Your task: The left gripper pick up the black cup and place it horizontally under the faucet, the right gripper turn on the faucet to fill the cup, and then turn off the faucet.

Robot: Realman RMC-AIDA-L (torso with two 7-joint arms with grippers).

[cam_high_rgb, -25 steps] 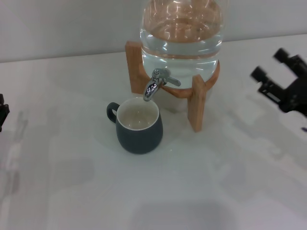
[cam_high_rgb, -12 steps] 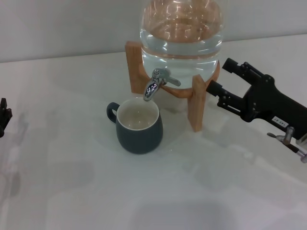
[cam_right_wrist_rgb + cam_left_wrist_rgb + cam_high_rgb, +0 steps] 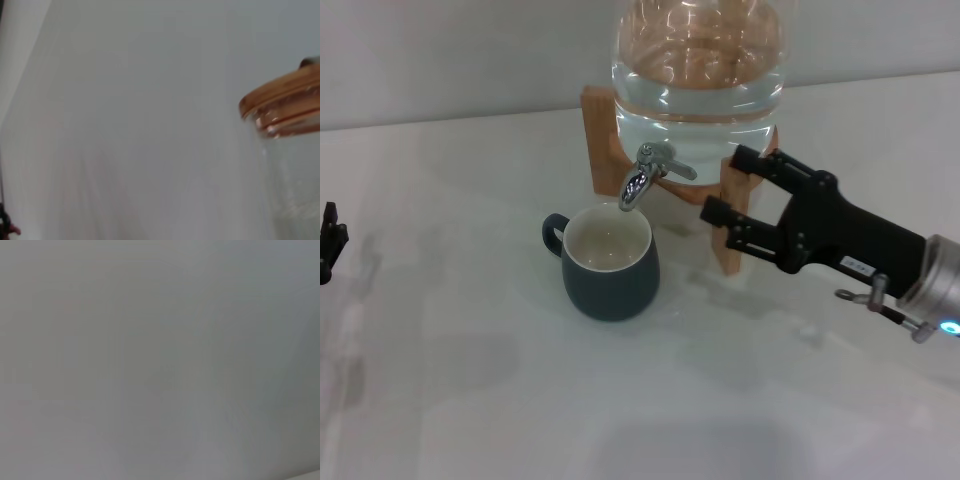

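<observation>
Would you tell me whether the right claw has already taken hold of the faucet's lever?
No, the right claw is open and apart from the faucet, beside the wooden stand's front leg.

A plain white table [image 3: 470,400] fills most of the head view, its surface smooth and faintly glossy, with soft grey shadows lying across its near part. Behind it rises a pale grey wall [image 3: 450,50], bare and evenly lit; the line where wall meets table runs across the upper part of the view. The light is diffuse, seemingly from overhead. The left wrist view shows only a featureless grey surface [image 3: 160,360], probably the same wall, though that cannot be told for certain.
</observation>
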